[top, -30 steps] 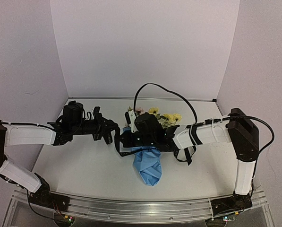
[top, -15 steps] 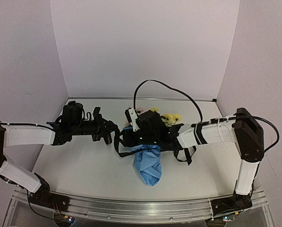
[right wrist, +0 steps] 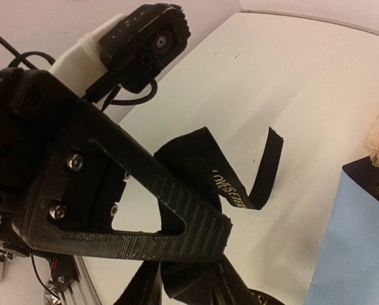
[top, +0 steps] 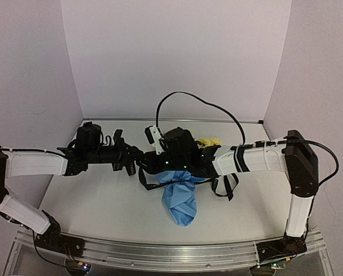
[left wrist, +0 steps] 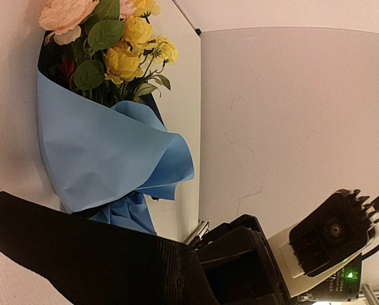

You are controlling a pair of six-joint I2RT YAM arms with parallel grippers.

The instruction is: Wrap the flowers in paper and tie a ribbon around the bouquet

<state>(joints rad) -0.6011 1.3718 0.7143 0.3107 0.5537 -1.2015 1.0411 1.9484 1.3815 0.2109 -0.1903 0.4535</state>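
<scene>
Pale lilac walls [top: 177,57] enclose a white worktop [top: 102,201]. I note the bouquet [top: 181,202] lying near the middle of it, with the pointed end of its cone toward the arm bases and the blooms toward the back wall. Through the left wrist camera I see the flowers [left wrist: 122,57], yellow and pale pink with green leaves, standing out of the light blue paper [left wrist: 100,152], whose dark face shows at the mouth. The left hand [top: 135,162] is clamped flat on the ribbon [right wrist: 227,184], just left of the bouquet's neck. A loop of it droops beside the paper, and a free end with pale lettering curls above the worktop. The right hand [top: 150,165] sits over the bouquet's neck, close to the left one. Its fingers are masked by its own wrist, so I cannot tell how wide it stands.
</scene>
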